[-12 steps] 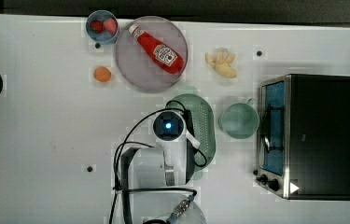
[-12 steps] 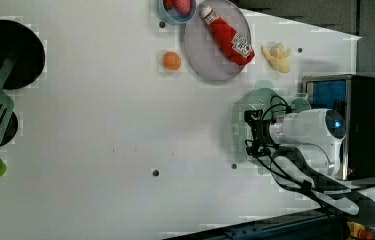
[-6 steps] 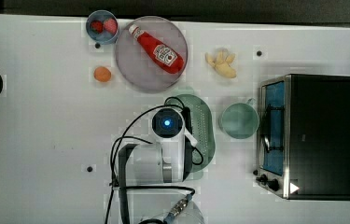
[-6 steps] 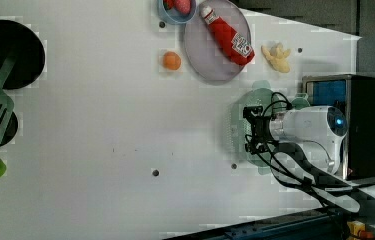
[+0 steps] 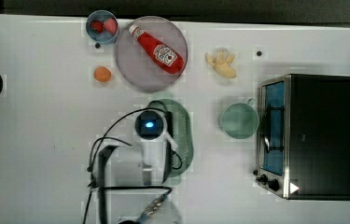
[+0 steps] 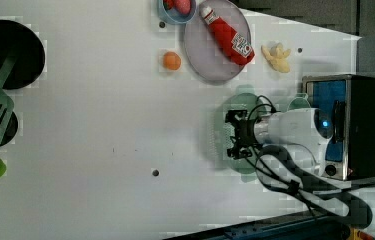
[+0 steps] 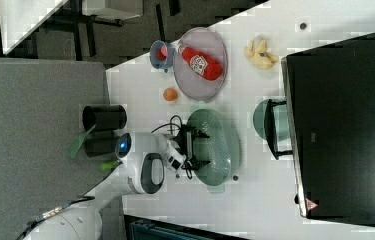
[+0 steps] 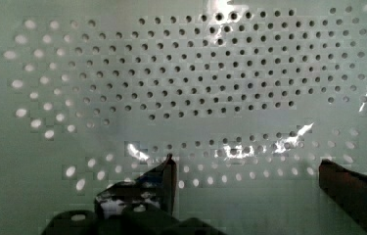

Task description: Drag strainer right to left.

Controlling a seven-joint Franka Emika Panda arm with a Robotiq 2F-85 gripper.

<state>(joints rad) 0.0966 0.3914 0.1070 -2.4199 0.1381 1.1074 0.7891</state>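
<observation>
The hand (image 8: 242, 171) is seen spread wide inside the strainer (image 8: 181, 88). The strainer is placed mid-frame on the tabletop (image 5: 46, 140) in the top view.

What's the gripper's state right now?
Gripper: open, jaws spread inside the strainer, holding nothing.

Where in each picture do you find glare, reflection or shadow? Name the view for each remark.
Wrist view: bright white glints on the strainer floor, beside the dark open fingers. Top view: the toaster oven glass door mirrors blue. Left view: the arm casts a soft shadow on the table beside the strainer. Right view: the oven top is nearly black.
</observation>
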